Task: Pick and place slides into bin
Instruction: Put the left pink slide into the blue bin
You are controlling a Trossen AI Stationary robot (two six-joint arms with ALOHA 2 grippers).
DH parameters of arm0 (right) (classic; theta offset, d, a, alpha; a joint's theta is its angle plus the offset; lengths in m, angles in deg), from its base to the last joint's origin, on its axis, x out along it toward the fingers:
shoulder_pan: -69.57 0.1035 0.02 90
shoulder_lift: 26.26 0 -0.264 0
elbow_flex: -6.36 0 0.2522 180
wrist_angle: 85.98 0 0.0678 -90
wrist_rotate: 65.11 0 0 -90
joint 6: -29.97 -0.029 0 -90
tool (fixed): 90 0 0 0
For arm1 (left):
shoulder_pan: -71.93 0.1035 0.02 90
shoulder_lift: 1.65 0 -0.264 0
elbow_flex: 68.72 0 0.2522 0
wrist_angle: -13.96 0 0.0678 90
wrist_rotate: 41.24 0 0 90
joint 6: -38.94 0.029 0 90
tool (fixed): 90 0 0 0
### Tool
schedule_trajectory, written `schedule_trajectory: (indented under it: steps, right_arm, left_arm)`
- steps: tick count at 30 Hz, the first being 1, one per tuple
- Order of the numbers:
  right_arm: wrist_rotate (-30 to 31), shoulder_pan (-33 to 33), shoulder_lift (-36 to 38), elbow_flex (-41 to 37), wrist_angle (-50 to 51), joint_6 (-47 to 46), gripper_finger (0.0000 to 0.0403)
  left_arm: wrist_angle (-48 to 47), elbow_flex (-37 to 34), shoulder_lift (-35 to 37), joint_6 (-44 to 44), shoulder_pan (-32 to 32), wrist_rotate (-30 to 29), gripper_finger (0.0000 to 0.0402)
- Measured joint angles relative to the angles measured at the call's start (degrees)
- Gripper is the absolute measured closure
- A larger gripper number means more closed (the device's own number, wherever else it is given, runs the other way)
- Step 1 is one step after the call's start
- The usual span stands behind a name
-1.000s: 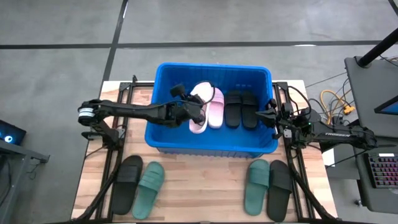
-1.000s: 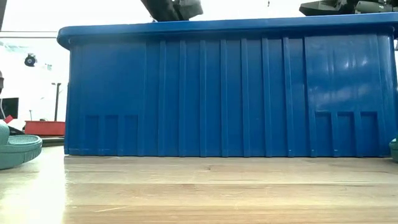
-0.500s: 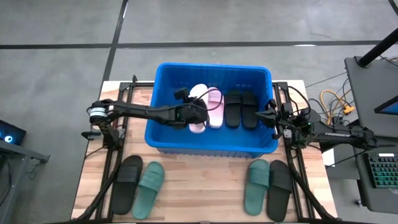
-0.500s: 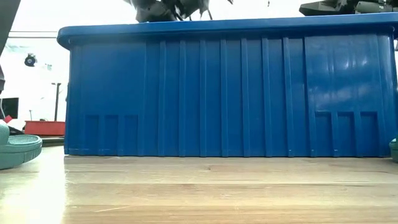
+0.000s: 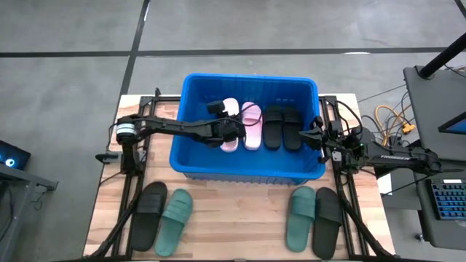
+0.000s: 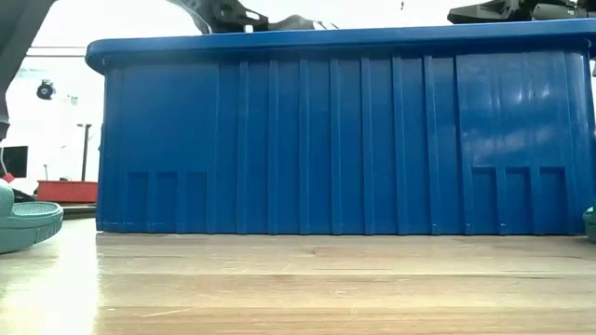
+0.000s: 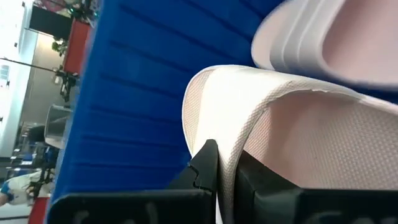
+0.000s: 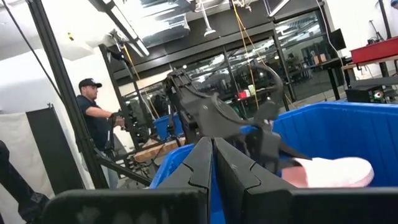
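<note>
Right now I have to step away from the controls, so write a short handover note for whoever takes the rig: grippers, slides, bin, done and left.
Left gripper: inside the blue bin, shut on a pink slide by its strap, not yet released.
Right gripper: shut, empty, waiting at the bin's right rim.
In the bin: second pink slide and a black pair.
Left on the table: a black slide and a green slide front left, another green slide and a black slide front right.
Next: release the pink one, then bin those four.
</note>
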Motion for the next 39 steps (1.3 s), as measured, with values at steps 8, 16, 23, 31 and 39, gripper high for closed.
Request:
schedule_trajectory:
  steps: [8,16,23,31,39]
  right_arm:
    - [0.01,0.0,-0.01,0.0,0.0,0.0,0.0394]
    - [0.02,0.0,-0.01,0.0,-0.02,-0.15,0.0394]
    - [0.03,0.0,-0.01,0.0,-0.04,-0.18,0.0394]
    - [0.03,0.0,-0.01,0.0,-0.15,-0.44,0.0394]
    - [0.47,0.01,-0.01,0.0,-0.16,-0.43,0.0394]
  left_arm:
    - [2.67,0.25,-4.36,0.1,1.15,0.08,0.0401]
    - [4.16,0.04,-5.42,1.3,1.96,2.49,0.0401]
    - [8.61,0.0,-6.53,3.9,3.7,6.11,0.0401]
    - [10.18,-0.04,-7.67,7.67,5.08,5.07,0.0401]
    - [10.21,0.01,-7.65,8.0,6.25,7.63,0.0401]
